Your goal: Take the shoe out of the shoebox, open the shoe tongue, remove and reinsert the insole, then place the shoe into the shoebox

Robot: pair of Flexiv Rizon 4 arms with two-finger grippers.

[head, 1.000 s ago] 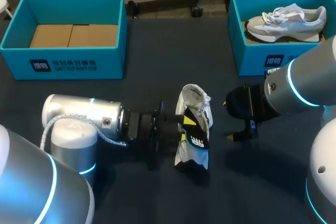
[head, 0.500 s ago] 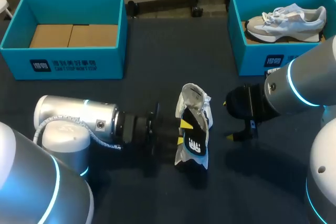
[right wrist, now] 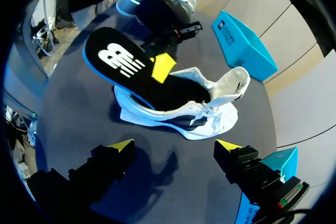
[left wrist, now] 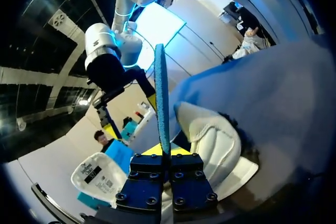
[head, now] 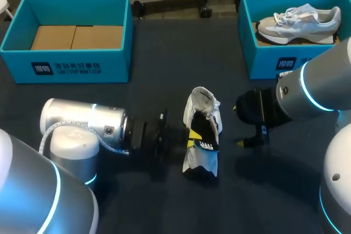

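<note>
Since half a second ago the left arm has edged back toward the shoe, carrying the insole slightly with it, while the right arm and the shoe keep their places. Nearest the robot, the left arm lies low across the dark bench (head: 164, 206) from the left side, and the left claw (left wrist: 169, 155) is clamped on the edge of the insole (right wrist: 123, 64), whose blue rim rises edge-on between its fingers in the left wrist view. The insole is black on top with a white logo; its logo end is raised and tilted above the bench, and its other end sits in the opening of the white shoe (head: 202, 100). The shoe rests on the bench near the middle, between the two arms. Just beside it, the right claw (right wrist: 173, 148) hangs with its yellow tips spread wide apart, gripping nothing. Along the far side stand two teal boxes well apart: the left shoebox (head: 66, 67) shows brown cardboard (head: 77, 36) inside, and the right shoebox (head: 263, 61) holds a second sneaker (head: 299, 23).
</note>
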